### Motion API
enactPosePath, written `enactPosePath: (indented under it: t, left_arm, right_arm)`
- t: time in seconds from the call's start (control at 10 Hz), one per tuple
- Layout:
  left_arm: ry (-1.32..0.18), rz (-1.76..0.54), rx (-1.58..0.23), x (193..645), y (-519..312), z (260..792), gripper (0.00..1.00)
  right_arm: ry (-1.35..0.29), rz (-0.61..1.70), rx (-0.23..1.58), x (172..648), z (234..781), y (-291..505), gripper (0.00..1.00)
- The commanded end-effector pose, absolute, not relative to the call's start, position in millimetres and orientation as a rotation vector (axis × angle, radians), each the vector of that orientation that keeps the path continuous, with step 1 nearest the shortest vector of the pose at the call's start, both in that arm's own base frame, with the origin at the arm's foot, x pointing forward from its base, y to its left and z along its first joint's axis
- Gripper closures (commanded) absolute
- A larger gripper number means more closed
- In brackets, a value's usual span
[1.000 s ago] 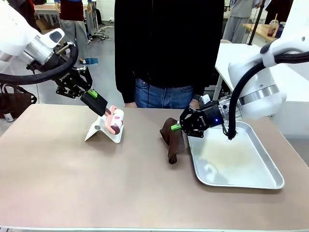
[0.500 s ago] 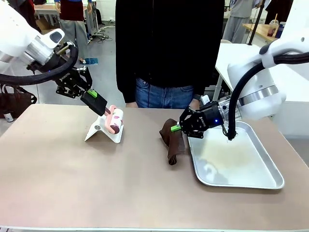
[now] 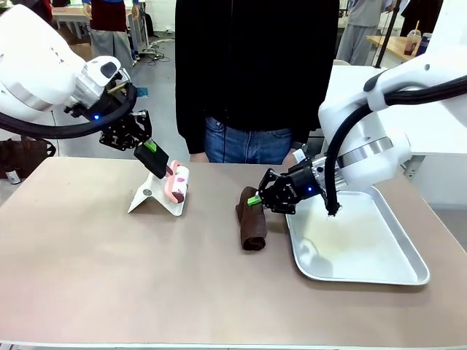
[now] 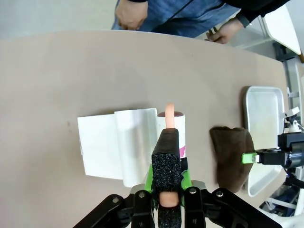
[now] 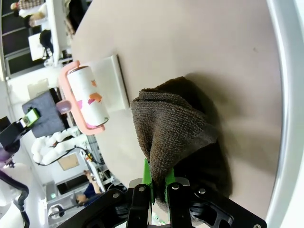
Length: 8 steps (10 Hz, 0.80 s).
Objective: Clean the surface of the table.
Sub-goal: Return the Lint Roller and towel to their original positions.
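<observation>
Left gripper point(image 3: 157, 160) clamps the lint roller point(image 3: 177, 183) handle above its white stand point(image 3: 149, 199), far left on the table point(image 3: 109, 277). Right gripper point(image 3: 255, 199) pinches the brown cloth point(image 3: 252, 224) just left of the tray point(image 3: 394, 273).

The brownish-tan matte table point(image 3: 109, 270) lies bare across the lower half and far left of the front frame. Mid-frame, a folded white sheet stand point(image 3: 155, 198), a pink-framed lint roller point(image 3: 177, 183), a dark brown cloth point(image 3: 252, 219) and a shiny silver metal tray point(image 3: 379, 270) at right block passage; narrow gaps separate them.
</observation>
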<state>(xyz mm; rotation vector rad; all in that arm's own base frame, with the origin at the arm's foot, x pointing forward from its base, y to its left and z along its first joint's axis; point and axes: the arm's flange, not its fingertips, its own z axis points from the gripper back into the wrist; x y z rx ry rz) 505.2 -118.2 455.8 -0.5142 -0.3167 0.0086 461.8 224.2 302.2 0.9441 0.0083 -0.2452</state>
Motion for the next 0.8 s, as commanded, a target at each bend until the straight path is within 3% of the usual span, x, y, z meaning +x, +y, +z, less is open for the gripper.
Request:
enactPosePath:
  t: [0.0, 0.7]
  left_arm:
    - [-0.328, -0.013, -0.475, 510.8, -122.8, 455.8, 0.78]
    - [-0.271, 0.061, -0.431, 512.7, -127.5, 446.7, 0.78]
  right_arm:
    - [-0.047, -0.29, 0.938, 468.6, 298.3, 237.5, 0.89]
    - [-0.007, -0.257, 0.929, 463.9, 299.5, 226.2, 0.89]
